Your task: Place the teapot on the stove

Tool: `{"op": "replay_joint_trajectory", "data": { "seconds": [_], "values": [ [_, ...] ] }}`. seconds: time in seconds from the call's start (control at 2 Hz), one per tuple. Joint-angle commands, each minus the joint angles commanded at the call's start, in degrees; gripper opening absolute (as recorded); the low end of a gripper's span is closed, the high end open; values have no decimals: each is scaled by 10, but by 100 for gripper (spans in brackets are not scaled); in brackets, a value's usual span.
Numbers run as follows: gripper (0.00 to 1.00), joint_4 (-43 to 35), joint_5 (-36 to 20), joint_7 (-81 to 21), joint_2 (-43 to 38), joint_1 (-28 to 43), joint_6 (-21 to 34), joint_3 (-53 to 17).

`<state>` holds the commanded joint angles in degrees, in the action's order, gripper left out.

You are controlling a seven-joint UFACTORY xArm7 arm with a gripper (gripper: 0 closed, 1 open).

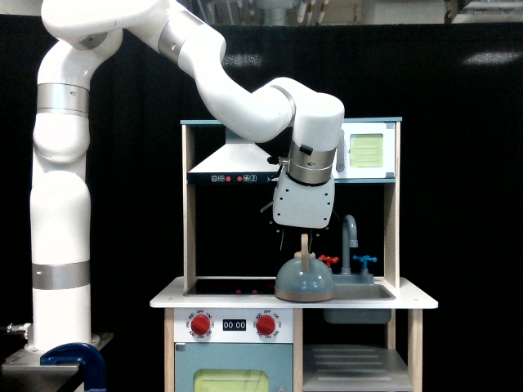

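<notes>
A: Your teapot [304, 282] sits on the white worktop [167, 299], at the seam between the stove [229, 287] and the sink [359, 294], its base partly over the black panel's right end as far as this view tells. Its wooden loop handle stands upright.

B: And the gripper [292, 242]?

A: It hangs right above that handle, close to it. The fingers are dark against a dark backdrop, but they are spread open.

B: What could spoil it?

A: If you come down off-centre, a finger may strike the top of the loop and tip the teapot toward the sink. The handle is thin, so a skewed pinch could let the pot swing or slip when you lift. The faucet [350, 237] stands just beside it on the exterior view's right; drift that way and the wrist may knock it.

B: Room to work?

A: Tight. The hood [229, 167] and microwave [364, 151] hang overhead, wooden posts close both sides, and the glossy stove lies free to the exterior view's left.
</notes>
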<state>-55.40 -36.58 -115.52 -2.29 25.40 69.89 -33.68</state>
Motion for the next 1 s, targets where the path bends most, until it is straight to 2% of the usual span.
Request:
{"op": "replay_joint_trajectory", "data": {
  "seconds": [0.5, 1.0],
  "values": [
    [100, 20, 7, 29, 15, 1, -50, 17],
    [100, 26, 6, 46, 14, 2, -76, 40]
  ]
}}
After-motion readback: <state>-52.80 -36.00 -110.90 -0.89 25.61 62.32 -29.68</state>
